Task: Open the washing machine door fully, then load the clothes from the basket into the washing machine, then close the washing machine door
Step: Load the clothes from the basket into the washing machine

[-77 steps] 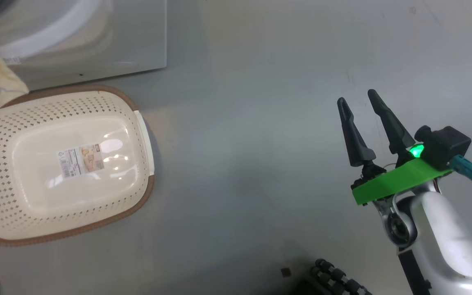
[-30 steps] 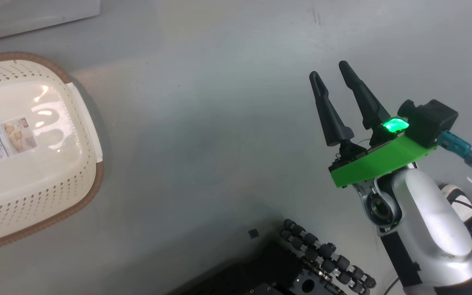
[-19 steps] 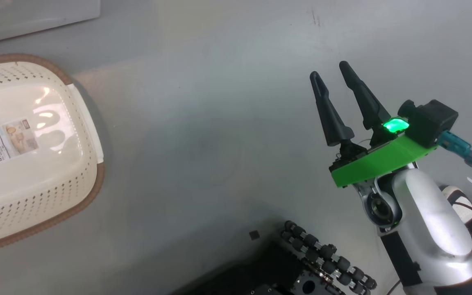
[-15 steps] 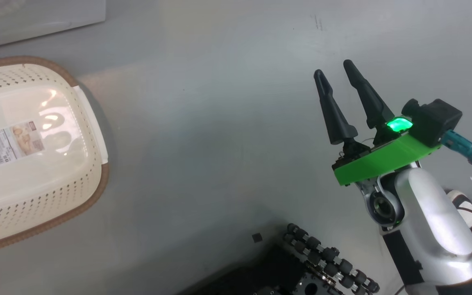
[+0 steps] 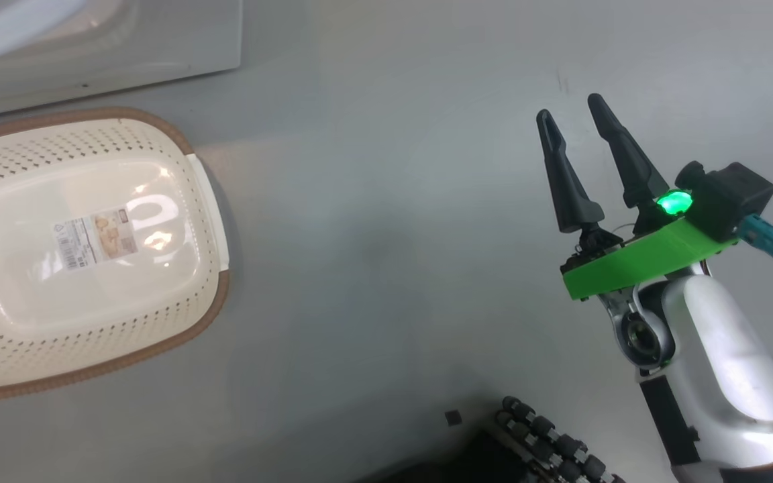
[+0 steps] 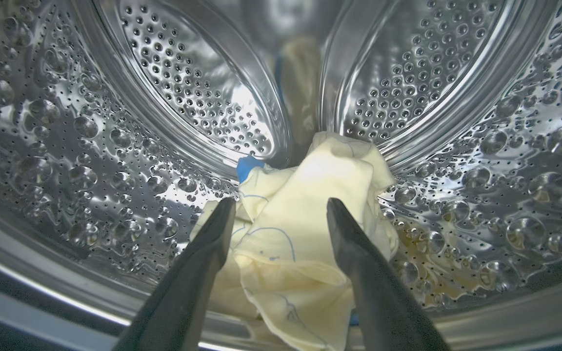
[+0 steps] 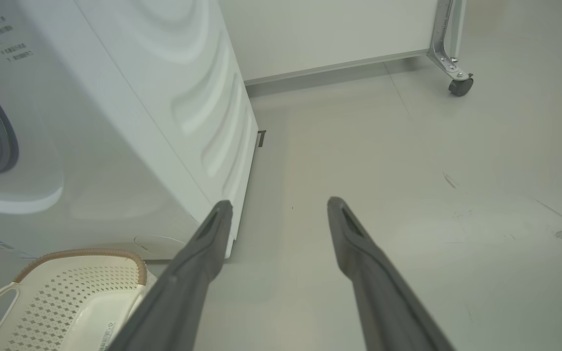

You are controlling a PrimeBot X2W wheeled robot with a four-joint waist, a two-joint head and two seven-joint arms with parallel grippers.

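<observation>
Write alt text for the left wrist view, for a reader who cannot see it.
A crumpled heap of pale cream-yellow clothes with a bit of blue trim lies at the bottom of the washing machine's perforated steel drum. The left tool has its two dark fingers rising from the bottom edge, open, framing the heap.

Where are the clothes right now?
Left wrist view: the clothes lie heaped on the drum floor, just beyond the left gripper, its fingers apart.
</observation>
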